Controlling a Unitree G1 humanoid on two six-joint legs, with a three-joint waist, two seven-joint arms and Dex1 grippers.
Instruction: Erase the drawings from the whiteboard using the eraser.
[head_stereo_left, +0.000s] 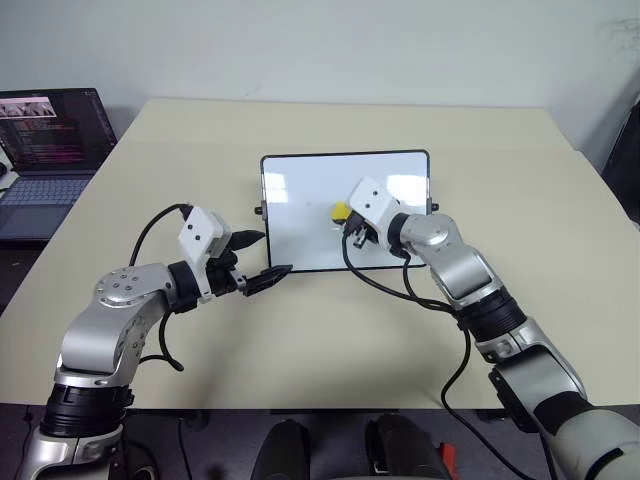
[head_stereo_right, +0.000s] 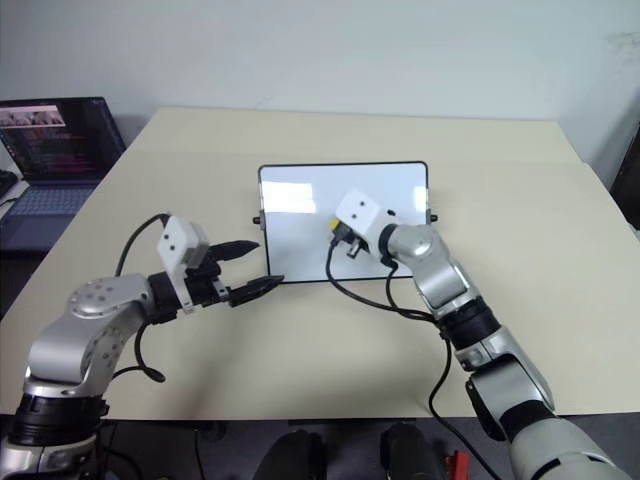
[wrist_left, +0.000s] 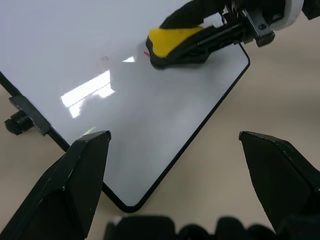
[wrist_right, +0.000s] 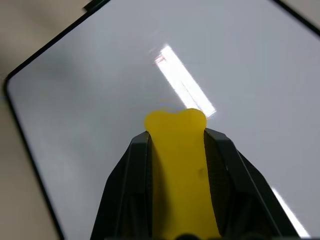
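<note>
Whiteboard (head_stereo_left: 310, 215) stands propped up mid-bench (head_stereo_left: 480, 140), thin black frame, glare patches on the surface. Right tool (wrist_right: 176, 131) is clamped on the eraser (wrist_right: 179, 165), yellow block pinched between both black fingers, nose of the block sticking out past the fingertips. In the head views the eraser sits over the board's middle, roughly halfway up; can't tell if it actually touches the surface. In the left wrist view a short red stroke (wrist_left: 146, 53) shows right at the eraser's edge, plus a faint reddish smudge a little further off. In the right wrist view a small faint red mark sits at the end of a glare strip, ahead of the eraser. Faint blue and yellow-orange marks also show just ahead of the eraser.

Left tool (head_stereo_left: 258, 258) has its fingers apart, nothing between them, hovering just off the board's near left corner, pointing toward it. Laptop (head_stereo_left: 45, 150) open at the far left, off the bench, screen lit.
</note>
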